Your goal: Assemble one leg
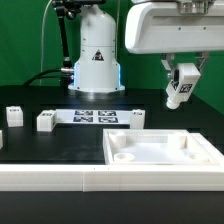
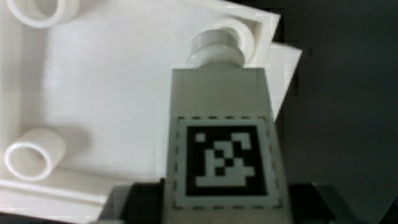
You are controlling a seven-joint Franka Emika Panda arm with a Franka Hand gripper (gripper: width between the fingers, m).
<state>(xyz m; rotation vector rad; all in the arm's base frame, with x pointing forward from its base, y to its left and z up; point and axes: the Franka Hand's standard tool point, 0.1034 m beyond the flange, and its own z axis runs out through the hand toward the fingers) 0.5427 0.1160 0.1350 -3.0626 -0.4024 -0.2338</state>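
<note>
Leg hangs tilted in the air over the top, clamped in the jaws. Its round tip points near one corner of the top, but you cannot tell whether it lines up with a hole. Lower it off-centre and it could catch the rim, twist in the jaws, or shove the top sideways.

The leg hangs in the gripper above the top, marker board behind
</note>
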